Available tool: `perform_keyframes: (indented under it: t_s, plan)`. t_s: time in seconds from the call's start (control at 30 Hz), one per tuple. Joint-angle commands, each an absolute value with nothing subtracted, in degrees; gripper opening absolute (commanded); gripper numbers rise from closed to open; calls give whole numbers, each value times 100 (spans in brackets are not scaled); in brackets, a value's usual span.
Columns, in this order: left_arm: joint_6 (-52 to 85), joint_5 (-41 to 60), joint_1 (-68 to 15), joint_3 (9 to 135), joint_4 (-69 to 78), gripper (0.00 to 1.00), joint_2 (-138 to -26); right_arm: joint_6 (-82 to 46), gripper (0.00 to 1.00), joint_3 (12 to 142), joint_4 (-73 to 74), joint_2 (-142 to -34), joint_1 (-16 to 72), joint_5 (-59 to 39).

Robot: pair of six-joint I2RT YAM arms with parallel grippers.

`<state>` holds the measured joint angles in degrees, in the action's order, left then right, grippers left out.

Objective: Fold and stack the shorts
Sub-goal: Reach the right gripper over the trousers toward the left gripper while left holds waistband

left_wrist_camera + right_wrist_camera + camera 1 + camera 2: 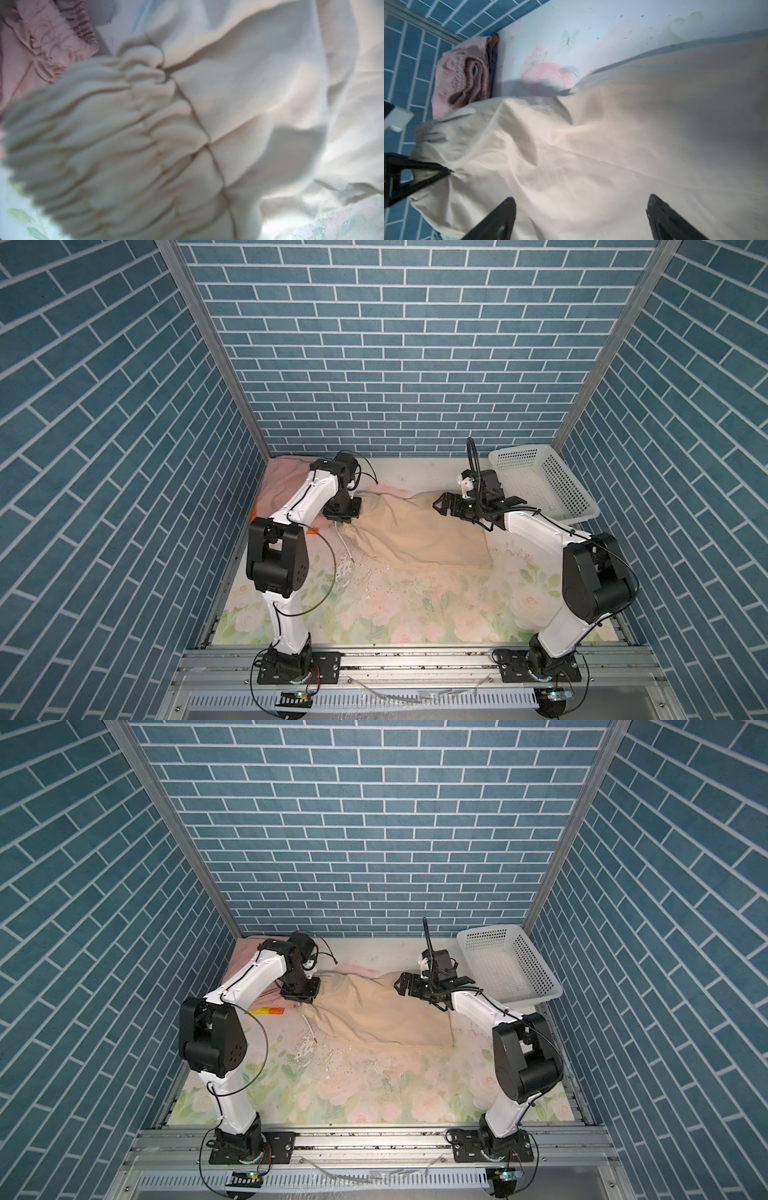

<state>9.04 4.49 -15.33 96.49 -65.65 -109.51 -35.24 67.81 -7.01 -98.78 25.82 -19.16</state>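
The beige shorts (419,531) (374,1011) lie spread across the middle of the table, with the gathered waist (116,149) at the left end. My left gripper (342,523) (300,1002) points down onto that waist and is shut on it; its fingers (425,172) pinch the cloth. A white drawstring (347,549) trails out below. My right gripper (439,504) (581,207) hovers open over the shorts' far right part, holding nothing. The pink shorts (284,485) (452,83) lie in the far left corner. Striped cloth (270,1011) (494,52) shows under them.
A white perforated basket (540,485) (509,965) stands tilted in the far right corner, just behind the right wrist. The floral table cover (395,605) stretches along the near side. Brick-patterned walls close in on three sides.
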Motion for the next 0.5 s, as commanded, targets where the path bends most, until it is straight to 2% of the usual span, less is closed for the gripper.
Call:
perform_keyframes:
  t_s: [0.0, 0.17, 0.3, 0.47]
  plan:
    - [859, 292, -1630, 9763, -7022, 0, -10998, -4751, 98, 7058, 338, -10427, 2953, -2190]
    - [833, 185, -1643, 9762, -7066, 0, -10933, -5741, 99, 7573, 1310, -11258, 3507, -2272]
    - [804, 174, -1644, 9639, -7002, 0, -10860, -6002, 99, 7955, 1604, -11796, 3780, -2361]
    - [759, 193, -1644, 9502, -6860, 0, -10806, -6350, 99, 8357, 2218, -12669, 3765, -2632]
